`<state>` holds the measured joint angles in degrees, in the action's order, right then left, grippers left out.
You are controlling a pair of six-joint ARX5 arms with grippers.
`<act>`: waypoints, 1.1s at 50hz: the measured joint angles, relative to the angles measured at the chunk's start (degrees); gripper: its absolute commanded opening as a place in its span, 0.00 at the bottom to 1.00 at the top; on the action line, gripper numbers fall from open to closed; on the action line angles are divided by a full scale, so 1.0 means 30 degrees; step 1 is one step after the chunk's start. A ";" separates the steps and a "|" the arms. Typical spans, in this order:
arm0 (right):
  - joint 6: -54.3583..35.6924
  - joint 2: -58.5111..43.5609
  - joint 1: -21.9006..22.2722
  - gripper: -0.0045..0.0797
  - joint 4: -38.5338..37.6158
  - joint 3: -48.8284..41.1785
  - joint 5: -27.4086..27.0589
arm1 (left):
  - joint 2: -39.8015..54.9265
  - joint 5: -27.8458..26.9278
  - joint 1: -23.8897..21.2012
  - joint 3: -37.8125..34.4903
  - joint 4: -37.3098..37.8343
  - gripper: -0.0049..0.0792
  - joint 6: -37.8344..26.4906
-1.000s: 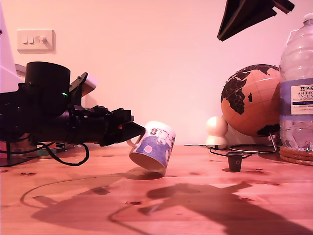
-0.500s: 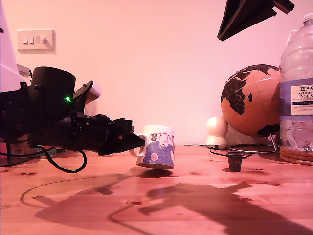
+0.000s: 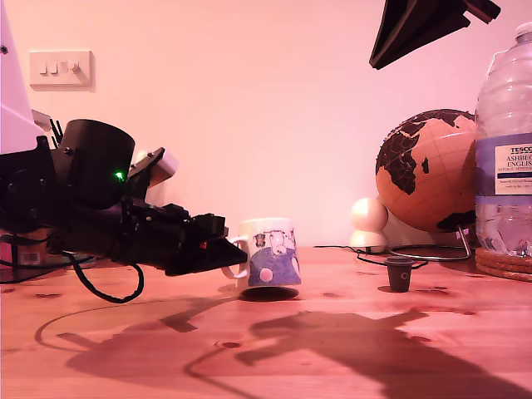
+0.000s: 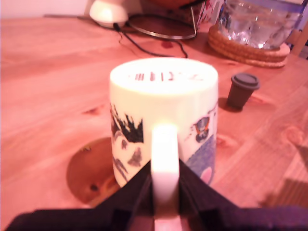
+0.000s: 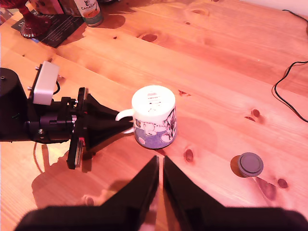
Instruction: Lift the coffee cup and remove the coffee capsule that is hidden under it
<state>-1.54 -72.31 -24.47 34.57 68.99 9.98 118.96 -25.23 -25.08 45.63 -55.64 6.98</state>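
Note:
The cream coffee cup (image 3: 270, 252) with its cartoon print and blue-purple band stands mouth-down at or just above the wooden table. My first gripper (image 3: 235, 254) reaches in from the exterior view's left and is shut on the cup's handle (image 4: 164, 144). The small dark coffee capsule (image 3: 399, 273) stands uncovered on the table, well to the exterior view's right of the cup; it also shows as capsule (image 4: 242, 89) and capsule (image 5: 250, 164). My second gripper (image 5: 160, 161) hangs high above the cup (image 5: 154, 115), its jaws together and holding nothing.
A globe (image 3: 426, 170) on a wire stand, a white rounded object (image 3: 368, 220) and a large water bottle (image 3: 504, 141) on a cork mat stand at the exterior view's right. A black cable (image 5: 288, 91) lies on the table. A can (image 5: 89, 10) and dark items sit behind the first arm.
The cup was tilted and raised off the table a second ago. My first gripper has levelled it and brought it down, still holding the handle. The capsule has not moved.

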 measured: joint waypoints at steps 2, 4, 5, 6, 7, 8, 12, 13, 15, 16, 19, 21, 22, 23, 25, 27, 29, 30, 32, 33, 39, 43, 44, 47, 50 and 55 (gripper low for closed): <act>0.0000 0.0000 0.0000 0.04 0.0000 0.0000 0.0000 | 0.0000 -0.0007 0.0000 0.0036 0.0328 0.03 -0.0029; 0.0000 0.0000 0.0000 0.04 0.0000 0.0000 0.0000 | 0.0000 -0.0022 0.0000 0.0080 0.0714 0.03 -0.0029; 0.0000 0.0000 0.0000 0.04 0.0000 0.0000 0.0000 | 0.0000 -0.0029 0.0000 0.0095 0.0860 0.03 -0.0182; 0.0000 0.0000 0.0000 0.04 -0.0007 0.0000 0.0000 | -0.0015 -0.0029 0.0000 0.0117 0.1093 0.03 -0.0182; 0.0000 0.0000 0.0000 0.04 -0.0007 0.0000 0.0000 | -0.0029 -0.0029 0.0000 0.0124 0.1304 0.03 -0.0444; 0.0000 0.0000 0.0000 0.04 -0.0029 0.0000 0.0000 | -0.0051 -0.0022 0.0000 0.0138 0.1508 0.03 -0.0554; 0.0000 0.0000 0.0000 0.04 -0.0153 0.0000 0.0000 | -0.0262 0.0000 0.0000 0.0153 0.2193 0.03 -0.0933; 0.0000 0.0000 0.0000 0.04 -0.0189 0.0000 0.0000 | -0.0335 0.0007 0.0000 0.0153 0.2368 0.03 -0.0933; 0.0000 0.0000 0.0000 0.04 -0.0226 0.0000 0.0000 | -0.0474 0.0022 0.0000 0.0160 0.2667 0.03 -0.1078; 0.0000 0.0000 0.0000 0.04 -0.0240 0.0000 0.0000 | -0.0525 0.0029 0.0000 0.0168 0.2841 0.03 -0.1078; 0.0000 0.0000 0.0000 0.04 -0.0255 0.0000 0.0000 | -0.0736 0.0080 0.0000 0.0168 0.3279 0.03 -0.1749; 0.0000 0.0000 0.0000 0.04 -0.0270 0.0000 0.0000 | -0.0882 0.0124 0.0000 0.0168 0.3585 0.03 -0.1945; 0.0000 0.0000 0.0000 0.04 -0.0284 0.0000 0.0000 | -0.0947 0.0182 0.0000 0.0168 0.3730 0.03 -0.2055; 0.0000 0.0000 0.0000 0.04 -0.0299 0.0000 0.0000 | -0.1035 0.0248 0.0000 0.0168 0.3905 0.03 -0.2142; 0.0000 0.0000 0.0000 0.04 -0.0299 0.0000 0.0000 | -0.1209 0.0335 0.0000 0.0168 0.4218 0.03 -0.2142; 0.0000 0.0000 0.0000 0.04 -0.0306 0.0000 0.0000 | -0.1362 0.0466 0.0000 0.0168 0.4546 0.03 -0.2572; 0.0000 0.0000 0.0000 0.04 -0.0306 0.0000 0.0000 | -0.1508 0.0605 0.0000 0.0168 0.4860 0.03 -0.2994; 0.0007 0.0000 0.0000 0.04 -0.0306 0.0000 0.0000 | -0.1581 0.0699 0.0000 0.0168 0.5005 0.03 -0.2994; 0.0000 0.0000 0.0000 0.04 -0.0321 0.0000 0.0000 | -0.1719 0.0867 0.0000 0.0168 0.5282 0.03 -0.3497; 0.0007 0.0000 0.0000 0.04 -0.0321 0.0000 0.0000 | -0.1778 0.0969 0.0000 0.0168 0.5428 0.03 -0.3497; 0.0000 0.0000 0.0000 0.04 -0.0357 0.0000 0.0007 | -0.2018 0.1523 -0.0007 0.0160 0.6011 0.03 -0.4554; 0.0000 0.0000 0.0000 0.04 -0.0357 0.0000 0.0066 | -0.2098 0.1836 -0.0058 0.0160 0.6229 0.03 -0.5515; 0.0007 0.0000 0.0000 0.04 -0.0357 0.0000 0.0066 | -0.2142 0.1923 -0.0124 0.0160 0.6339 0.03 -0.5646; 0.0007 0.0000 0.0000 0.04 -0.0357 0.0000 0.0073 | -0.2244 0.2149 -0.0291 0.0160 0.6528 0.03 -0.6033; 0.0000 0.0000 0.0000 0.04 -0.0357 0.0000 0.0073 | -0.2251 0.2433 -0.0423 0.0160 0.6535 0.03 -0.6390; 0.0007 0.0000 0.0000 0.04 -0.0364 0.0000 0.0073 | -0.2259 0.2798 -0.0729 0.0168 0.6513 0.03 -0.6768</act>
<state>-1.52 -72.31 -24.47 33.47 68.99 10.20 112.18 -16.84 -27.27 46.13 -36.10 -13.32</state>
